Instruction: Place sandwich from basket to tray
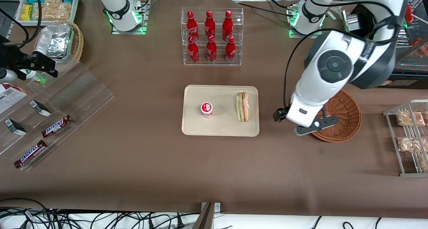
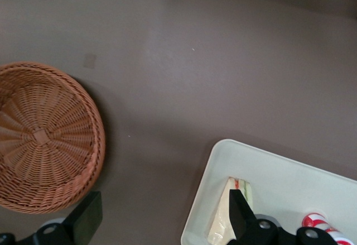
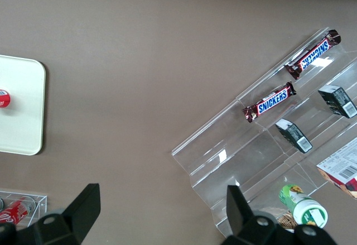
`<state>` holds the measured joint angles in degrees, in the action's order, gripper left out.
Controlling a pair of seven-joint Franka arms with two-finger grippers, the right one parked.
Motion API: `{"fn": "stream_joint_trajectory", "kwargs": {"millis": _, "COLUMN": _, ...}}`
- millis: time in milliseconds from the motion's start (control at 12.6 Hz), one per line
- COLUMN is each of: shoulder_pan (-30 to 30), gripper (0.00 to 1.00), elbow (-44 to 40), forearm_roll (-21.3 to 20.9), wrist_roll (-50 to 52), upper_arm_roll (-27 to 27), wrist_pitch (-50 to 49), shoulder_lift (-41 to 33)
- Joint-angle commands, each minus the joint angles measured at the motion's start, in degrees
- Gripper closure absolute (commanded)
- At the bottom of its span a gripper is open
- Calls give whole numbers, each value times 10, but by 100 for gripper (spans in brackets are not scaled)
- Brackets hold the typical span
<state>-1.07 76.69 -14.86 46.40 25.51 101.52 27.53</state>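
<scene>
The sandwich [image 1: 242, 106] [image 2: 226, 217], a white-bread wedge with red and green filling, lies on the cream tray [image 1: 220, 128] [image 2: 279, 172] near the tray's edge toward the working arm's end. The round reddish-brown basket [image 1: 344, 115] [image 2: 42, 139] shows only its plain woven inside. My left gripper [image 1: 297, 125] [image 2: 162, 200] hangs open over bare table between tray and basket, holding nothing. One black fingertip [image 2: 237, 206] partly covers the sandwich in the left wrist view.
A small red-and-white cup [image 1: 207, 109] [image 2: 318, 221] stands on the tray. A clear rack of red bottles [image 1: 211, 36] stands farther from the front camera. A wire rack of snack bags [image 1: 409, 135] sits at the working arm's end, a clear candy display [image 1: 57, 122] at the parked arm's.
</scene>
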Motion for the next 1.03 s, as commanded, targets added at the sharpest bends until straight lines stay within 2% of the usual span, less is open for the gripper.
{"fn": "stream_joint_trajectory", "kwargs": {"millis": 0, "shoulder_pan": 17, "gripper": 0, "elbow": 2, "forearm_roll": 19, "wrist_roll": -3, "upper_arm_roll": 4, "wrist_pitch": -15, "shoulder_lift": -20}}
{"fn": "stream_joint_trajectory", "kwargs": {"millis": 237, "shoulder_pan": 44, "gripper": 0, "elbow": 2, "forearm_roll": 24, "wrist_roll": -6, "upper_arm_roll": 6, "wrist_pitch": -19, "shoulder_lift": -31}}
{"fn": "stream_joint_trajectory", "kwargs": {"millis": 475, "shoulder_pan": 50, "gripper": 0, "elbow": 14, "forearm_roll": 47, "wrist_roll": -54, "upper_arm_roll": -11, "wrist_pitch": -20, "shoulder_lift": -59}}
{"fn": "stream_joint_trajectory", "kwargs": {"millis": 633, "shoulder_pan": 42, "gripper": 0, "elbow": 30, "forearm_roll": 87, "wrist_roll": -101, "upper_arm_roll": -60, "wrist_pitch": -20, "shoulder_lift": -93}}
{"fn": "stream_joint_trajectory", "kwargs": {"millis": 950, "shoulder_pan": 41, "gripper": 0, "elbow": 50, "forearm_roll": 126, "wrist_roll": -243, "upper_arm_roll": -127, "wrist_pitch": -61, "shoulder_lift": -148}}
